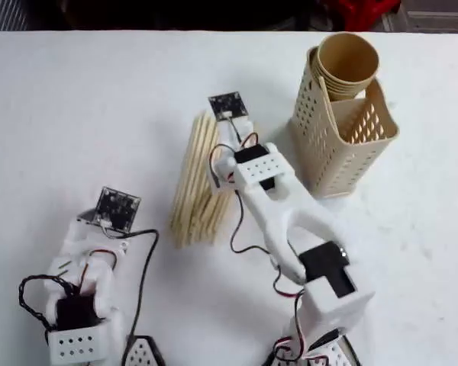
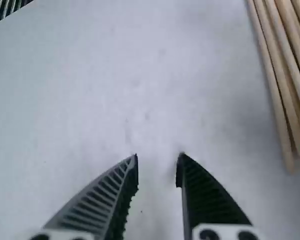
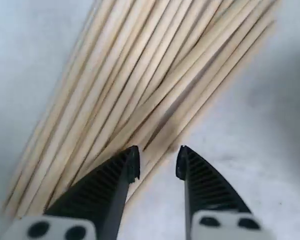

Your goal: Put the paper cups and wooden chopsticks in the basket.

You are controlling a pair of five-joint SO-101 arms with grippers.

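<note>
- Wooden chopsticks point(image 1: 202, 183) lie flat on the white desk point(image 1: 76, 99) in a loose, slightly fanned sheaf, near the basket point(image 1: 343, 145) but apart from it.
- The sticks look light, stiff and thin. Their smooth sides are likely to roll and slide against each other, so a pinch probably lifts only a few at a time, not the whole sheaf.
- The best hold is judged to be across the sticks near their middle, where they would hang level. Taken near one end, they would likely droop and fan out.
- The right pincer point(image 3: 156, 162) hangs over the near edge of the sheaf point(image 3: 140, 90), its jaws parted narrowly and holding nothing. Whether the tips touch the wood cannot be told.
- That gap looks wide enough for only a stick or two, so a fuller grab would call for a wider spread.
- The left pincer point(image 2: 157, 172) sits low over bare desk, jaws likewise a narrow gap apart and empty, with the chopsticks point(image 2: 282, 75) off to one side.
- Nested paper cups point(image 1: 347, 65) already stand upright in the far end of the perforated basket, their rims above its wall.
- The basket's nearer part appears to have room, and its tall, narrow shape suggests the sticks go in end first.
</note>
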